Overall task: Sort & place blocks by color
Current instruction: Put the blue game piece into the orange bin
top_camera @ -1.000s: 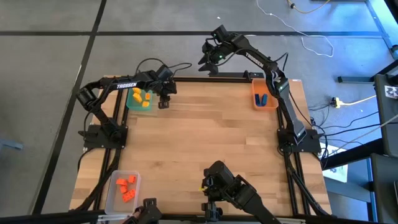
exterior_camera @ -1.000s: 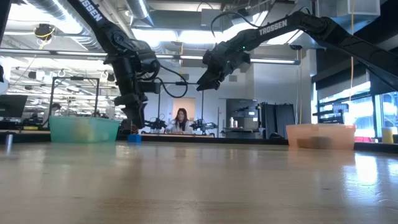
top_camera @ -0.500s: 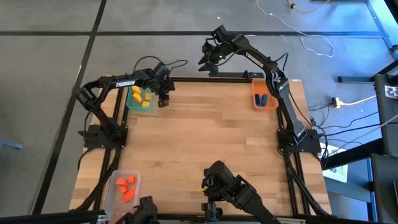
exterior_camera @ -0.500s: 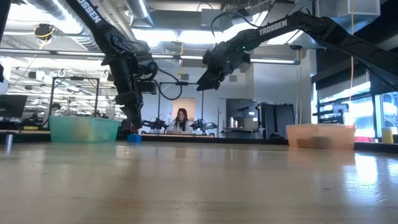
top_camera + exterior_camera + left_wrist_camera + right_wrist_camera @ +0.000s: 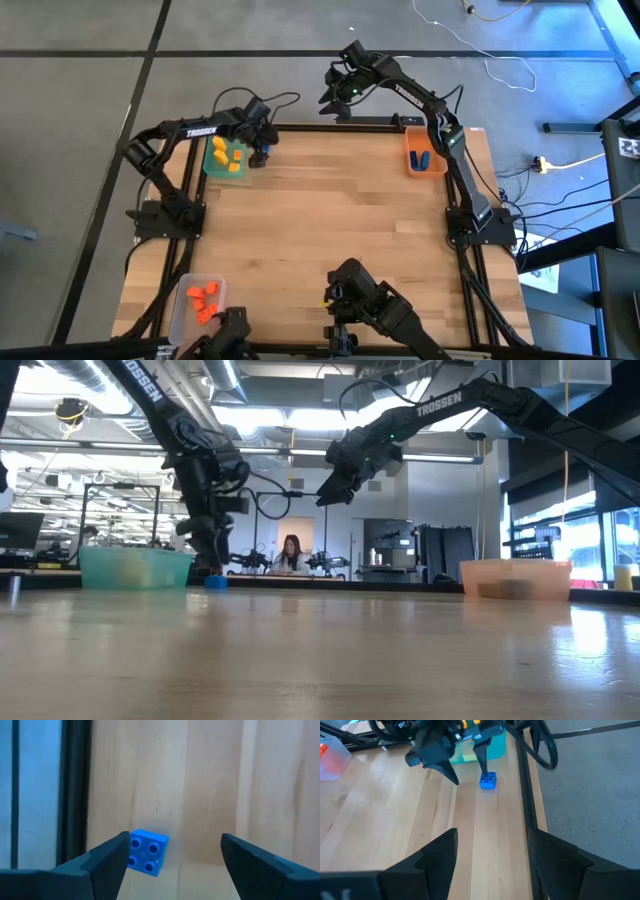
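Observation:
A small blue brick (image 5: 148,852) lies studs-up on the wooden table near its far left corner, next to the green bin (image 5: 225,158), which holds yellow bricks. The brick also shows in the right wrist view (image 5: 487,781) and the low view (image 5: 216,582). My left gripper (image 5: 261,150) hangs open over it, pointing down. One finger (image 5: 107,860) stands close beside the brick and the other (image 5: 250,865) stands well off. My right gripper (image 5: 335,95) is open and empty, raised beyond the table's far edge.
An orange bin (image 5: 425,158) with two blue bricks stands at the far right. A clear bin (image 5: 197,300) with orange-red bricks stands at the near left. A black frame rail (image 5: 75,795) runs along the far edge beside the blue brick. A person sits in the room behind.
My left gripper has moved a little toward the table's far left, nearer the green bin and over the blue brick, opening wider. The blue brick has not moved.

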Motion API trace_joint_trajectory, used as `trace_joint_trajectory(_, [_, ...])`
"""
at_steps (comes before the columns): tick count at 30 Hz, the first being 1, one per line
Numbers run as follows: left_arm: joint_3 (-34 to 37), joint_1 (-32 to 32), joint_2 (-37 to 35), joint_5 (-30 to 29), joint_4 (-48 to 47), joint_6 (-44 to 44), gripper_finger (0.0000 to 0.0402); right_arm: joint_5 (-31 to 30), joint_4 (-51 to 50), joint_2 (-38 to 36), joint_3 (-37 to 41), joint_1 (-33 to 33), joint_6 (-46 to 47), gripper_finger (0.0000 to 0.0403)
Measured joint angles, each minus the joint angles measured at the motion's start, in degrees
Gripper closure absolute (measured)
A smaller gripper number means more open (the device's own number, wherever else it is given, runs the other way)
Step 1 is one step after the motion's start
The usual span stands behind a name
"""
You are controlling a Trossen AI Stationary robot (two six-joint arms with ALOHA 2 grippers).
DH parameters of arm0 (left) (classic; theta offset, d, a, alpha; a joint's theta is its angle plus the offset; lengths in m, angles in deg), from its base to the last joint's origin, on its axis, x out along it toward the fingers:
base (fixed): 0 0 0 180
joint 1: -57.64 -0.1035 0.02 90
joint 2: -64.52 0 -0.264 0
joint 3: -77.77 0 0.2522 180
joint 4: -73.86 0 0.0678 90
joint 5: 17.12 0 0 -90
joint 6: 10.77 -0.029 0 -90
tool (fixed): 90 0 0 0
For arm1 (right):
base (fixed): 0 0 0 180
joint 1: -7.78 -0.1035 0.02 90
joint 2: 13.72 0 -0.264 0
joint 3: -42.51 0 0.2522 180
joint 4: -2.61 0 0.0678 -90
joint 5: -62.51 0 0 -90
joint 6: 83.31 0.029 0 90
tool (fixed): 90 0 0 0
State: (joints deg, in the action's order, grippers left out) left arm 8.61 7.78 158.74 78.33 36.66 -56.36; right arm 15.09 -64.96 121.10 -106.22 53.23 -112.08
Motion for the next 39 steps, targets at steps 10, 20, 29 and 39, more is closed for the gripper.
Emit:
trace_joint_trajectory(10, [0.0, -0.3, 5.2, -3.6, 3.7, -1.9, 0.0101, 0.0, 0.2, 0.0, 0.0, 0.0, 0.0, 0.0159])
trace_joint_trajectory(20, [0.0, -1.0, 6.1, -4.2, 4.8, -3.0, 0.0103, 0.0, 0.3, 0.0, 0.0, 0.0, 0.0, 0.0159])
trace_joint_trajectory(29, [-0.1, -1.2, 7.2, -5.3, 5.7, -4.3, 0.0103, 0.0, 0.3, 0.0, 0.0, 0.0, 0.0, 0.0159])
trace_joint_trajectory(39, [-6.0, 1.9, 6.3, -19.0, -0.9, 5.4, 0.0103, 0.0, 0.4, 0.0, 0.0, 0.0, 0.0, 0.0159])
